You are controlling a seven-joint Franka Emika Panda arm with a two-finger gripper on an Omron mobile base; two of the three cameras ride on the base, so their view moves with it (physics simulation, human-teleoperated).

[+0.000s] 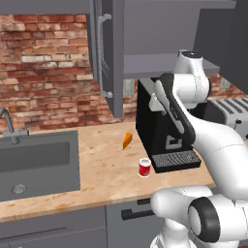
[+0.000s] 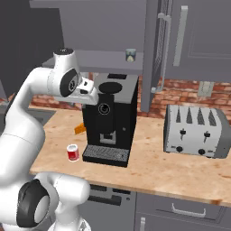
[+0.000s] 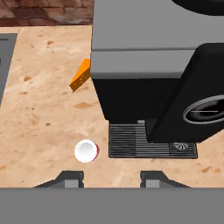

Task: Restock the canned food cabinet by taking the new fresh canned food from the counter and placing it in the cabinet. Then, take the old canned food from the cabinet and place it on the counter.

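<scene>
The new fresh canned food, a small red can (image 1: 144,167) (image 2: 73,152) with a white top, stands on the tan counter (image 1: 104,174) just left of the coffee machine's drip tray. In the hand view the red can (image 3: 86,151) lies below and slightly left of my gripper (image 3: 113,179), well under it. The fingertips stand apart with nothing between them. The old canned food, a grey-blue can (image 2: 131,55), sits on the shelf (image 2: 99,61) of the cabinet, whose door (image 1: 110,53) (image 2: 153,54) hangs open.
A black coffee machine (image 1: 160,126) (image 2: 110,113) (image 3: 148,65) stands under the shelf, close beside my hand. An orange wedge (image 1: 127,140) (image 3: 80,75) lies left of it. The sink (image 1: 38,162) is at the far left, a toaster (image 2: 194,131) at the right.
</scene>
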